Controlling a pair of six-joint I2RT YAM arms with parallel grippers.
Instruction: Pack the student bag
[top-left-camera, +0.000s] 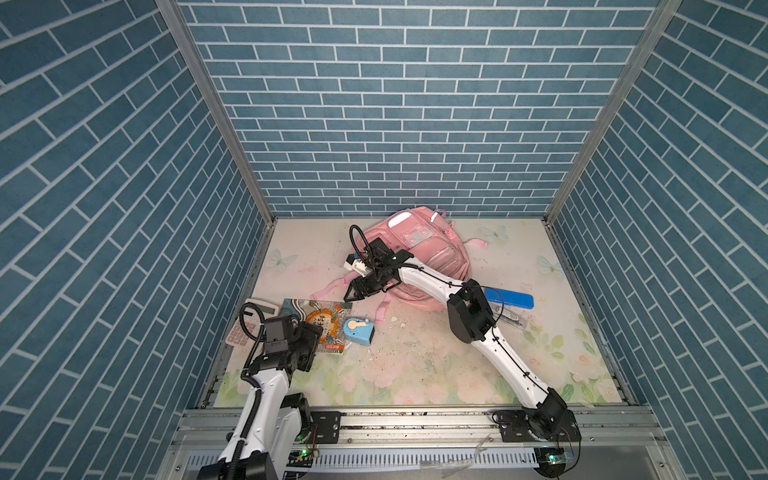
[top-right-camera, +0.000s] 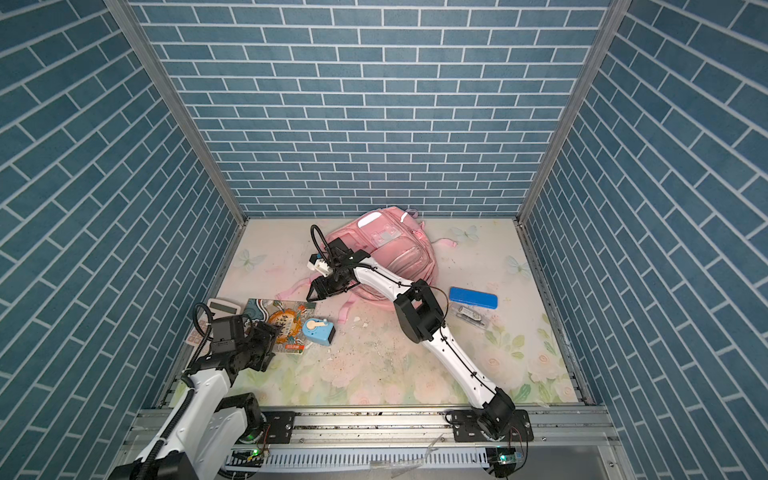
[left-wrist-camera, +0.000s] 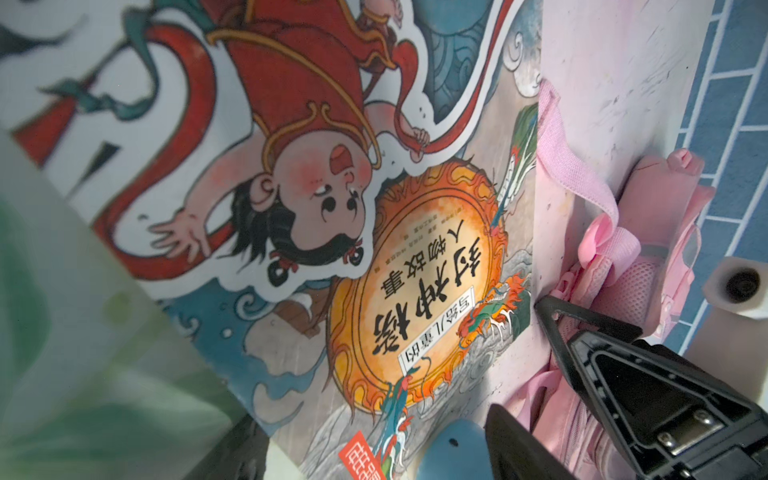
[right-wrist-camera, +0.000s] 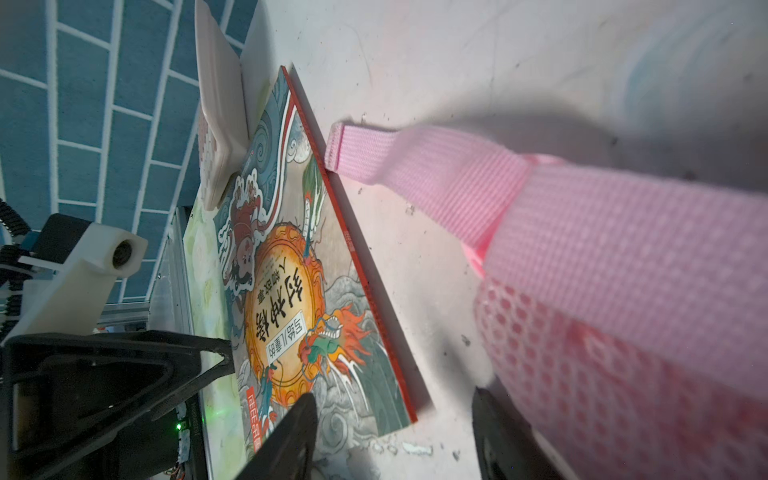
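Both spread and empty: my right gripper (right-wrist-camera: 392, 399) hovers beside the soft pink fabric backpack (top-left-camera: 428, 253) at twelve o'clock, likely readying it. My left gripper (left-wrist-camera: 515, 355) hangs above the illustrated paperback storybook (top-left-camera: 332, 309) at eight o'clock.

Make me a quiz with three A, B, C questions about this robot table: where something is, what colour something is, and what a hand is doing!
1. Where is the blue case?
A inside the bag
B on top of the bag
C on the table, beside the bag

2. What colour is the bag?
A green
B pink
C yellow

3. The left hand is:
A open over the book
B shut tight
C holding the case

Answers:
1 C: it lies flat on the table.
2 B: its fabric is pink all over.
3 A: it stands wide apart with nothing in it.
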